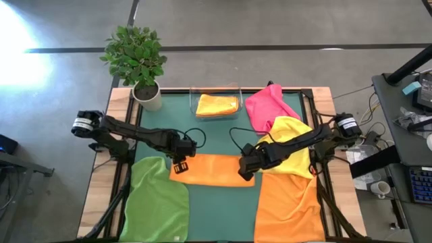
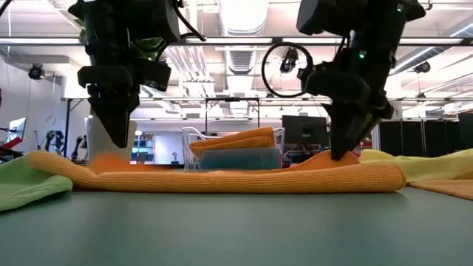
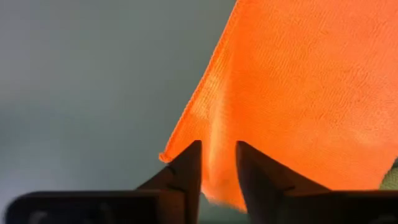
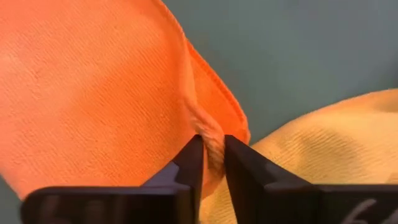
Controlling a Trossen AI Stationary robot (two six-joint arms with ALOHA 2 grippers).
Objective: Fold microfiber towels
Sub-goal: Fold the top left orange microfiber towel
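You have a folded towel [image 1: 210, 169] lying mid-table between two flat towels [image 1: 159, 199] [image 1: 287, 206]; the tray [image 1: 216, 91] sits behind it, the plant [image 1: 137, 57] at the far left corner.

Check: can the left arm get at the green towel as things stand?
Yes, it can right now. The green towel lies uncovered just beside the left gripper, and that gripper is slightly open, as is the right gripper.
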